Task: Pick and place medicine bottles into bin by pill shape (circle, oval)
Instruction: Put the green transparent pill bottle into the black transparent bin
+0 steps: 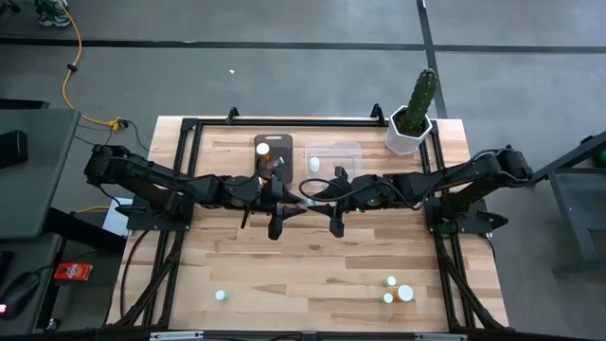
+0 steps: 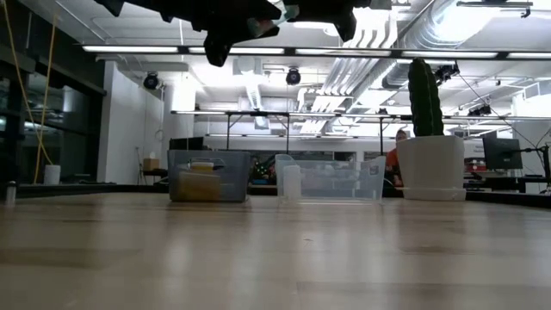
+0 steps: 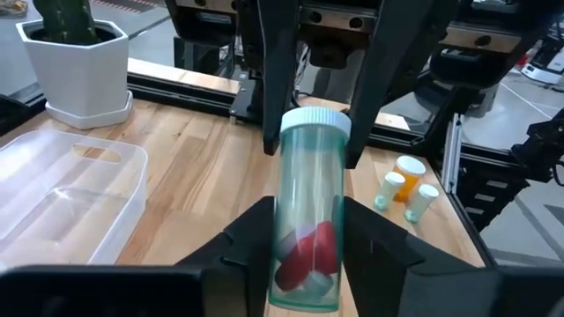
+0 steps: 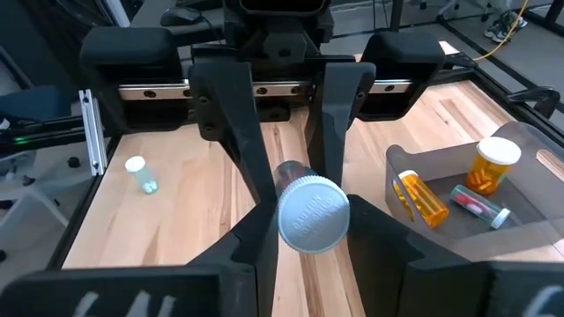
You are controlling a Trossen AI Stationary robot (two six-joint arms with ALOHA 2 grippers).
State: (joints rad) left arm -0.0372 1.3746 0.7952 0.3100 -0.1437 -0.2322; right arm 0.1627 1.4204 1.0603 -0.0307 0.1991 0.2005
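A clear medicine bottle (image 3: 308,211) with a pale cap and red and white pills is held in mid-air over the table's middle (image 1: 305,191), between both grippers. My left gripper (image 3: 304,255) is shut on its bottom half. My right gripper (image 4: 310,236) is shut on its cap end. A tinted bin (image 1: 273,152) at the far side holds amber bottles (image 4: 492,165) and a clear one (image 4: 476,204). A clear bin (image 1: 333,156) beside it holds one white bottle (image 1: 313,164). Loose bottles stand near the front edge (image 1: 405,293), (image 1: 220,295). My left gripper pinches the bottle's lower body (image 3: 286,231) between its two fingers, coming level from the table's left, fingers along the bottle. The bottle lies level, cap toward the table's right, clear of the table. My right gripper pinches the cap end (image 4: 286,218) between its two fingers, coming level from the table's right, fingers along the bottle. The cap's flat top faces my right wrist.
A white pot with a green cactus (image 1: 414,114) stands at the far right corner, next to the clear bin. Black frame rails run along the table's edges (image 1: 284,121). Bare wood lies between the arms and the front edge.
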